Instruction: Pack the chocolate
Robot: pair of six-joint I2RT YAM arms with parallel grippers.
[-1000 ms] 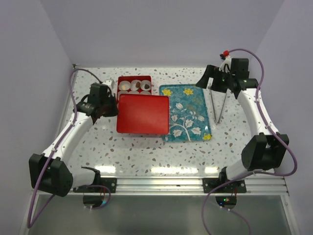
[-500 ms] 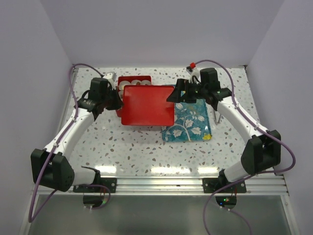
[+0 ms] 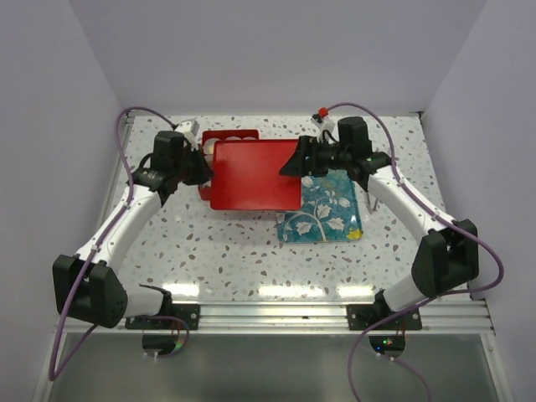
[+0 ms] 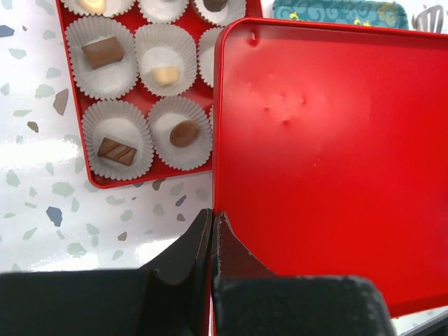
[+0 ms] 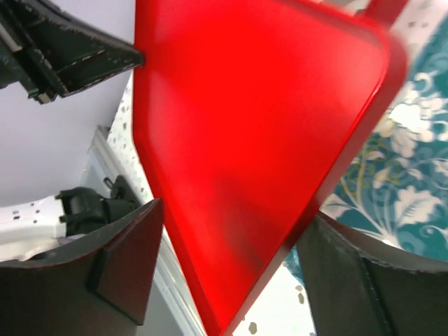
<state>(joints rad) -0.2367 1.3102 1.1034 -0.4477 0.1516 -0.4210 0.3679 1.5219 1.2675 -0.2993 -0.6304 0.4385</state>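
left claw (image 4: 212, 231) clamped on flat red metal lid (image 4: 329, 140) edge; right claw (image 5: 236, 217) apart, straddling opposite corner. Lid partly over red tin (image 4: 150, 178) of chocolate pieces (image 4: 184, 133), far edge of speckled tabletop (image 3: 251, 247).

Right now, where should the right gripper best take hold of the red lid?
The red lid by its thin right rim, coming from the right: it is a flat sheet, and the left gripper pinches the opposite edge, so a grip there should balance it.
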